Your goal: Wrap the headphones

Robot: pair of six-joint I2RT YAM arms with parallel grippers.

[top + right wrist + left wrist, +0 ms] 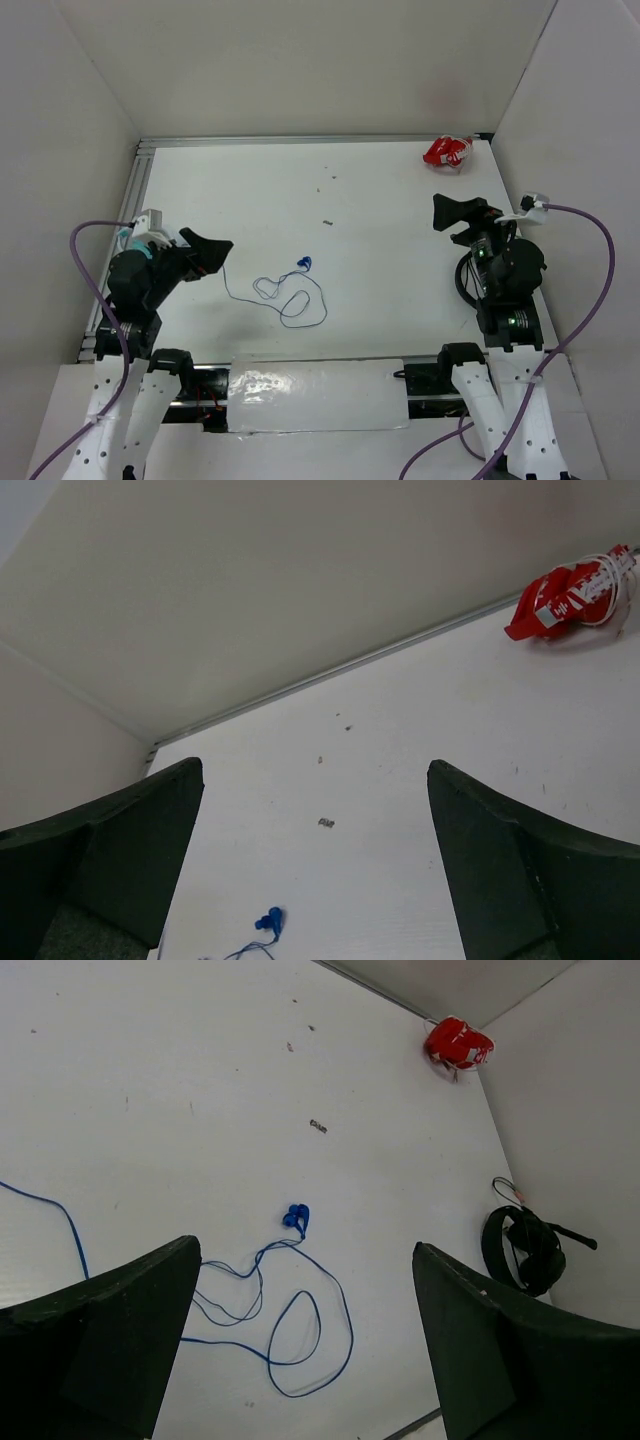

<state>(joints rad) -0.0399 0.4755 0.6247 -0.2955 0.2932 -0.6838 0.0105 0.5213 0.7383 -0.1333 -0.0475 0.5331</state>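
The headphones (303,263) are small blue earbuds on a thin blue cord (300,305), lying loose in loops on the white table near the front middle. One strand of the cord runs left toward my left gripper (215,252). That gripper hovers open at the left, and in its wrist view the earbuds (296,1217) and cord loops (300,1340) lie between and below its fingers (120,1330). My right gripper (447,212) is open at the right, well away from the cord. Its wrist view shows the earbuds (268,920) at the bottom edge.
A small red and white object (447,152) lies at the back right corner, seen also in the left wrist view (458,1044) and the right wrist view (570,595). White walls enclose the table on three sides. A few dark specks (327,222) dot the table.
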